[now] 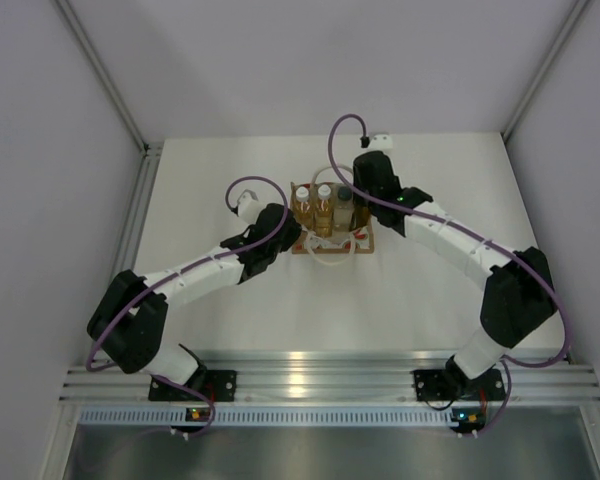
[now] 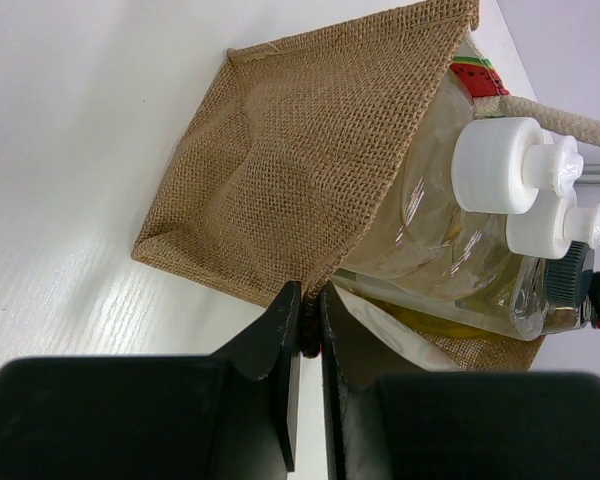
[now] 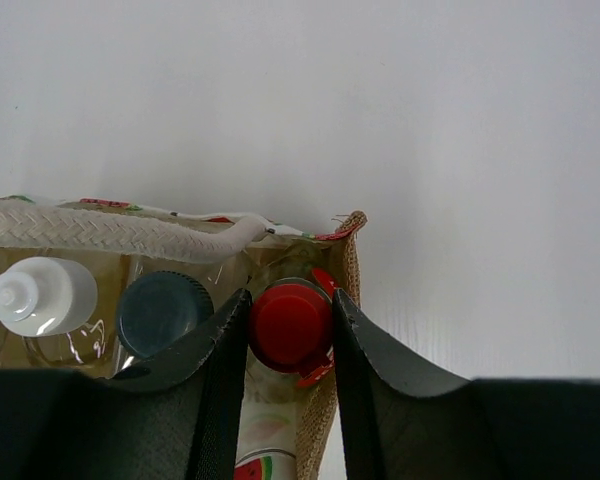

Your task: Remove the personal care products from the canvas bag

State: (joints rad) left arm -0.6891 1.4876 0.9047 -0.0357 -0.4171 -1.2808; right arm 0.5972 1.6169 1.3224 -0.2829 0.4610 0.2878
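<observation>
Nearest, well short of the canvas bag (image 1: 332,240), a ribbed aluminium rail (image 1: 310,378) carried two arm bases (image 1: 192,385). Then the table (image 1: 210,320): smooth, flat, white, with a faint sheen.

Now the bag itself! It was boxy, in coarse brown weave, standing upright on the table between the two grippers. One cream braided rope handle (image 3: 120,232) ran along its top edge. At the bag's left side the left gripper (image 2: 308,325) was pressed nearly together, its black fingers nipping the burlap rim.

Inside the bag were four bottles, count them. There were two white-capped bottles (image 2: 500,165), round ribbed tops on clear, amber-tinted bodies. One dark grey cap (image 3: 163,310) sat beside them, and one red-capped bottle (image 3: 290,330) stood in the corner at the bag's right end.

Over that corner hung the right gripper (image 3: 290,300), a finger touching the glossy red cap on each side, clamping it. All four products sat in the bag.

Beyond the bag, plain pale wall panels (image 1: 310,70) closed the room on three sides.
</observation>
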